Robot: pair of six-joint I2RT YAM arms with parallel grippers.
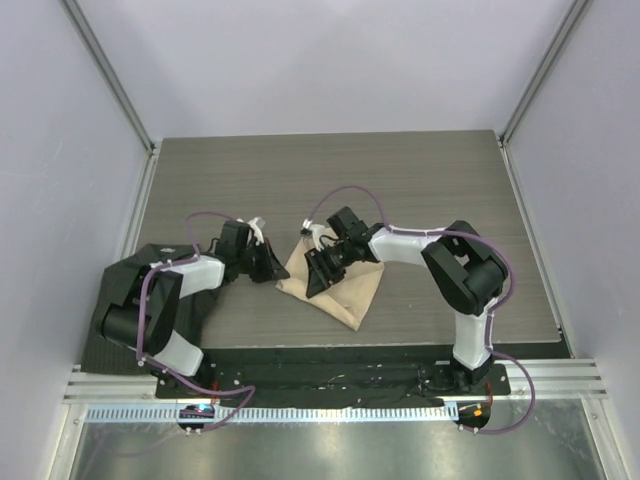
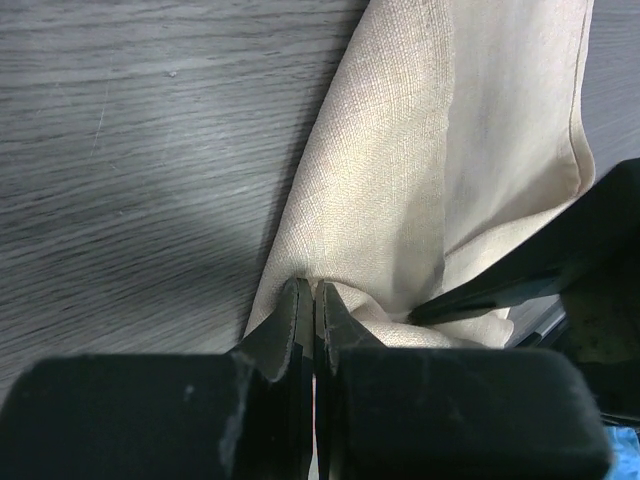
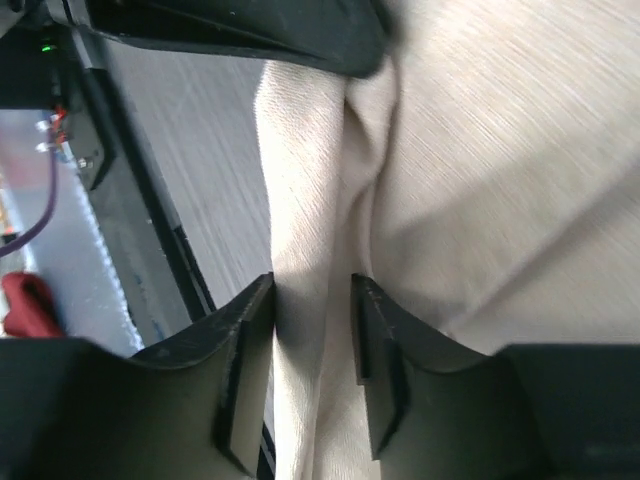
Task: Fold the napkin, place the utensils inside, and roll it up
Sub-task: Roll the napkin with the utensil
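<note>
Left gripper (image 2: 313, 298), jaws pressed flat together, nips the edge of the napkin (image 1: 350, 296) at the cloth's 9 o'clock corner, where the fabric puckers up against the fingertips. Right gripper (image 3: 312, 295) reaches in from 3 o'clock, its jaws standing partly spread on either side of a raised ridge of the same cloth. In its wrist view the ridge fills the gap between the two fingers. The two grippers work close together: the left wrist view catches a black finger of the right gripper lying on the cloth at 3 o'clock of the left one's tips.

One napkin is in the scene. It is plain beige with a visible weave, lying on the table (image 1: 420, 190) just toward 6 o'clock of centre. It is folded over along one edge into a rough four-sided shape, its long folded side facing 7 o'clock and one corner trailing toward 5 o'clock, near the table's front edge. The left wrist view shows two layers, the upper one ending in a straight crease and the lower in a stitched hem. The cloth is slack and creased around the grippers, flatter farther out.

One dark cloth (image 1: 95, 355) lies at the table's 8 o'clock corner, under the left arm and well apart from the napkin.
</note>
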